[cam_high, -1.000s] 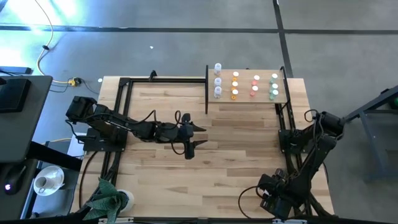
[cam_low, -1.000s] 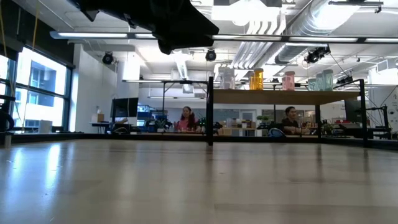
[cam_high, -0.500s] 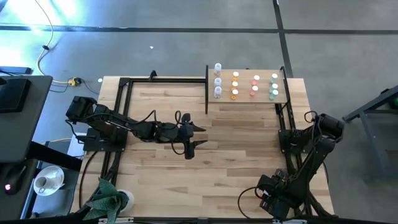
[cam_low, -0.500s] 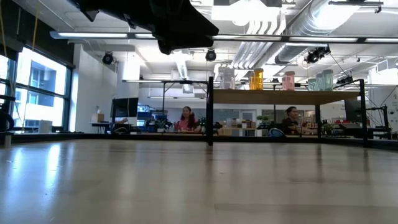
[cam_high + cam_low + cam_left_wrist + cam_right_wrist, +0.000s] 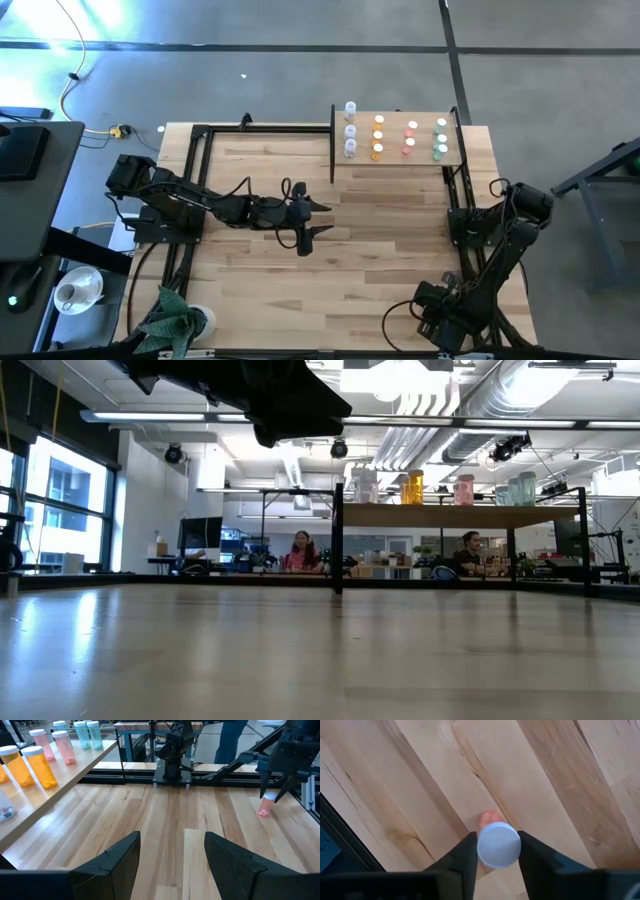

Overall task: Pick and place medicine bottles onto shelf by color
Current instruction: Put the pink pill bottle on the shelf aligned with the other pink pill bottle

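One pink bottle (image 5: 498, 843) stands between my right gripper (image 5: 496, 851) fingers, pinched at its cap; lift straight, then carry toward the shelf (image 5: 400, 160).

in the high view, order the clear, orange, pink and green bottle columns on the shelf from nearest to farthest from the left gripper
Measured from the left gripper at mid-table:
1. Clear bottles, at the shelf's left end, next to the black post.
2. Orange bottles, second column.
3. Pink bottles, third column.
4. Green bottles, at the shelf's right end, closest to the right arm's side.
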You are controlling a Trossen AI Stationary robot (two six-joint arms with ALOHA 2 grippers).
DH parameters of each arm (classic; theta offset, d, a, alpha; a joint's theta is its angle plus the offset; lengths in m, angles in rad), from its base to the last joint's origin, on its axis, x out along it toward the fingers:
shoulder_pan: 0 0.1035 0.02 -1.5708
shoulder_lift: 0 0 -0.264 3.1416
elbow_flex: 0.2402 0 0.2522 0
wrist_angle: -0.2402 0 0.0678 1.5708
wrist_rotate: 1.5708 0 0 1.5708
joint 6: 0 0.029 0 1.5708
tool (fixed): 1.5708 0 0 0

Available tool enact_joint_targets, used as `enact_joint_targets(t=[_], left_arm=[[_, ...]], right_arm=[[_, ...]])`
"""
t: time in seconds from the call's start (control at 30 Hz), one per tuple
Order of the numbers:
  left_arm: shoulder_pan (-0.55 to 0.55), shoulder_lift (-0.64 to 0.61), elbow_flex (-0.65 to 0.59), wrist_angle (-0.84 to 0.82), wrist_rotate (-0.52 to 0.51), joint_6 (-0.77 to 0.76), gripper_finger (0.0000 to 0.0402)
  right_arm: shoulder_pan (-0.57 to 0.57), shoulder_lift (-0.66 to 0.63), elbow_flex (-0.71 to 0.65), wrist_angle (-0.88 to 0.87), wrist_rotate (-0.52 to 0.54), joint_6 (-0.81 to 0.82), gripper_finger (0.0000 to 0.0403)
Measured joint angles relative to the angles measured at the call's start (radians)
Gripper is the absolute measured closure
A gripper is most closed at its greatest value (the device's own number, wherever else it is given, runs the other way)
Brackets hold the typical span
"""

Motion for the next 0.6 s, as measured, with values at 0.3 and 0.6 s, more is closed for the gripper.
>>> enact_joint_targets(t=[0.3,0.6], left_arm=[[0.0,0.0,0.0,0.0,0.0,0.0,0.019],[0.0,0.0,0.0,0.0,0.0,0.0,0.019]], right_arm=[[-0.012,-0.001,0.0,0.001,0.005,-0.031,0.0305],[-0.149,-0.001,0.0,0.089,0.044,-0.373,0.0299]])
